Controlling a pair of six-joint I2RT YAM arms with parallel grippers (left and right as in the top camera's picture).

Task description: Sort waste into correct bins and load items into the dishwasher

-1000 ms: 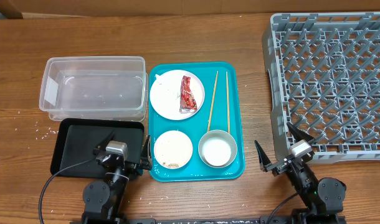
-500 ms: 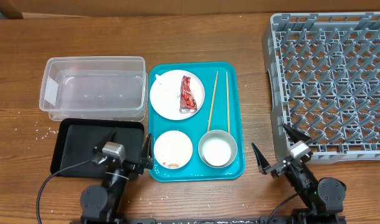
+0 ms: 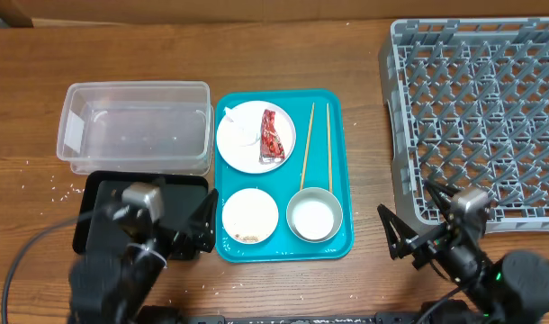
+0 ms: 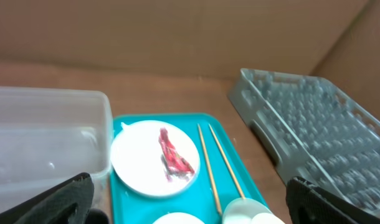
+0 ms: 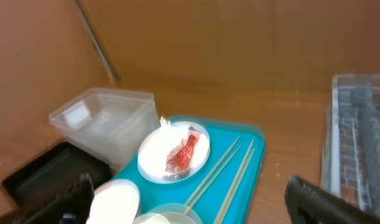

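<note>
A large white plate on the teal tray holds a red wrapper and a white napkin wad. Two chopsticks lie beside it. Nearer me are a smaller plate with rice bits and a metal bowl. The clear tub and black tray sit to the left, the grey rack to the right. My left gripper is open over the black tray. My right gripper is open beside the rack. Both are empty.
Loose rice grains lie on the wood left of the black tray. The left wrist view shows the plate, wrapper and rack. The right wrist view shows the wrapper, chopsticks and tub.
Both arms have lifted off their rest poses near the table's front edge and look larger from overhead. Both grippers stay open. Nothing on the trays has moved.
</note>
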